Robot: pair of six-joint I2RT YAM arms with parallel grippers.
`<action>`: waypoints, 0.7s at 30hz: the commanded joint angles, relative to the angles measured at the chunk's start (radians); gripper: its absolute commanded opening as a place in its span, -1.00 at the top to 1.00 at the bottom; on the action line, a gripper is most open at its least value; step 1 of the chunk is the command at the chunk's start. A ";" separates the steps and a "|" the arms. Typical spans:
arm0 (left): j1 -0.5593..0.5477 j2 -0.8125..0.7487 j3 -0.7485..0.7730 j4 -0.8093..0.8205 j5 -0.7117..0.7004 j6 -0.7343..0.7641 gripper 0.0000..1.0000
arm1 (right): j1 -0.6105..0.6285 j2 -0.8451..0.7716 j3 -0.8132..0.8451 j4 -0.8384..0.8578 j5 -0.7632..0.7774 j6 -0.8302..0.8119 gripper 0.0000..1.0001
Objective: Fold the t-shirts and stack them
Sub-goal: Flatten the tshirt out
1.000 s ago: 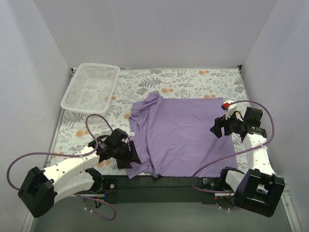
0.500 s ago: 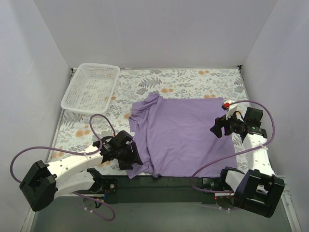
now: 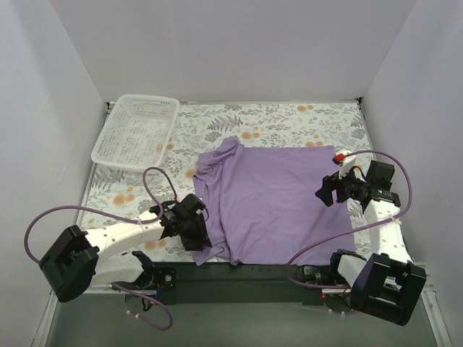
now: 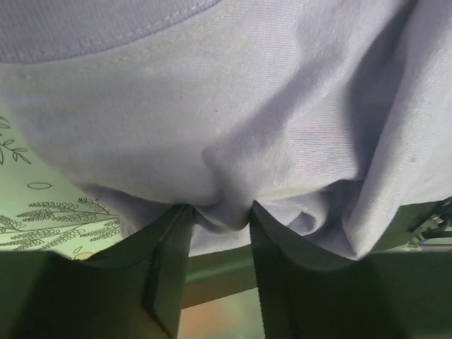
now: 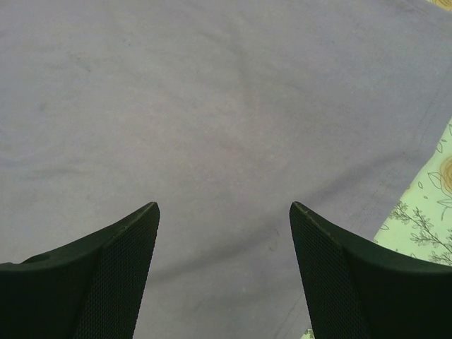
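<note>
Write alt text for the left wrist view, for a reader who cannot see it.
The left gripper pinches a bunched fold of the lavender t-shirt between its two dark fingers. A floral tablecloth shows at lower left.

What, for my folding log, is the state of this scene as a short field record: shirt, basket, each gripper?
t-shirt: lavender, spread flat on the floral table, left edge bunched, not yet folded
basket: white mesh, far left corner, nothing in it, apart from the shirt
left gripper: pinching a fold of fabric at the shirt's near left edge
right gripper: open, over the shirt's right side, holding nothing
</note>
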 commanded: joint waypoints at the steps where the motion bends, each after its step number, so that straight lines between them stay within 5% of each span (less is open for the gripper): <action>1: -0.018 0.009 0.006 -0.010 -0.063 0.008 0.38 | -0.009 -0.004 0.039 -0.015 0.079 -0.033 -0.62; 7: -0.021 -0.109 0.006 -0.062 -0.046 -0.006 1.00 | -0.057 0.118 0.177 -0.159 0.262 -0.092 -0.61; 21: -0.031 -0.403 0.037 -0.277 0.103 -0.027 1.00 | -0.177 0.462 0.203 -0.207 0.306 -0.156 -0.40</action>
